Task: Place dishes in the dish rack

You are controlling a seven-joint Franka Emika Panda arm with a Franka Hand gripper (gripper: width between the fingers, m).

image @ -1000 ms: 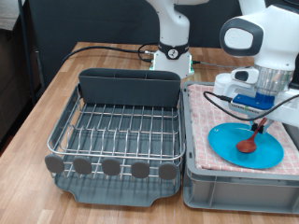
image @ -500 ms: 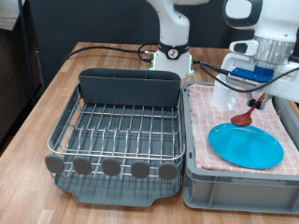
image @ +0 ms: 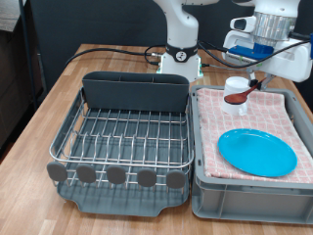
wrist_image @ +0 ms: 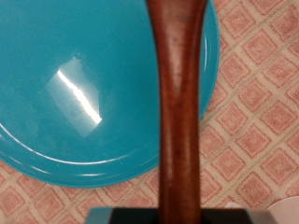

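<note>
My gripper point(image: 262, 74) is shut on the handle of the dark brown wooden spoon point(image: 237, 98) and holds it in the air above the grey bin. The spoon's bowl hangs in front of the white mug point(image: 235, 83), which stands at the back of the bin. The round light-blue plate point(image: 256, 152) lies flat on the pink checkered cloth below. In the wrist view the spoon handle point(wrist_image: 177, 112) runs down the middle, over the plate point(wrist_image: 84, 84). The dish rack point(image: 122, 132) stands at the exterior view's left with no dishes in it.
The grey bin point(image: 245, 199) with the pink checkered cloth point(image: 210, 127) sits right beside the rack. The tall grey utensil compartment point(image: 134, 91) runs along the rack's far side. The robot base point(image: 180, 59) and cables lie behind on the wooden table point(image: 44, 117).
The gripper has lifted the spoon off the plate, rising and drifting toward the exterior view's top left. The plate and mug have not moved.
</note>
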